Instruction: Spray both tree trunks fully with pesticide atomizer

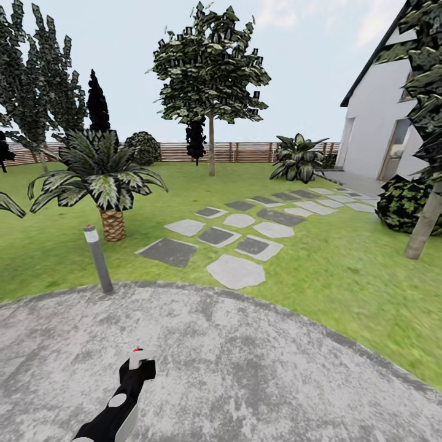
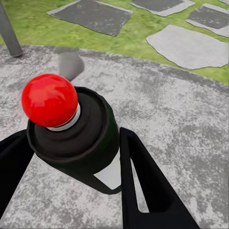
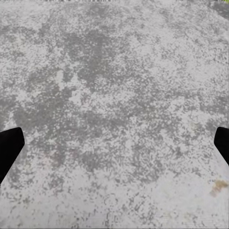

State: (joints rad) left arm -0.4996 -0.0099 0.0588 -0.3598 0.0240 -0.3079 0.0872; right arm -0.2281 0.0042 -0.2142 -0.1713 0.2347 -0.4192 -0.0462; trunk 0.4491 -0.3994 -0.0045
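The pesticide atomizer (image 2: pixel 78 138) sits gripped in the left hand (image 2: pixel 71 157): in the left wrist view its 2 black fingers (image 2: pixel 138 176) press against either side of the dark bottle, whose white label shows low on the body and whose red knob points toward the camera. In the head view the bottle (image 1: pixel 140 361) is held low over the grey paved floor (image 1: pixel 258 368), at the end of the black left arm, probably so it can be carried out and aimed with the nozzle forward.

The right hand (image 3: pixel 114 148) is empty and spread wide, only its 2 fingertips (image 3: pixel 9 148) showing at the edges of its own view above bare paving; it seems parked out of the way.

Beyond the patio edge lies the lawn (image 1: pixel 344 276), with a short grey lamp post (image 1: pixel 98 258) near the paving, a low palm (image 1: pixel 101 178) behind it, and stepping stones (image 1: pixel 236 271) leading toward the white house (image 1: pixel 374 135). 1 round-canopied tree (image 1: pixel 210 67) stands well off near the fence (image 1: pixel 245 151); a second trunk (image 1: pixel 423 227) leans at the right edge. Pickup looks done; neither trunk shows white specks yet.
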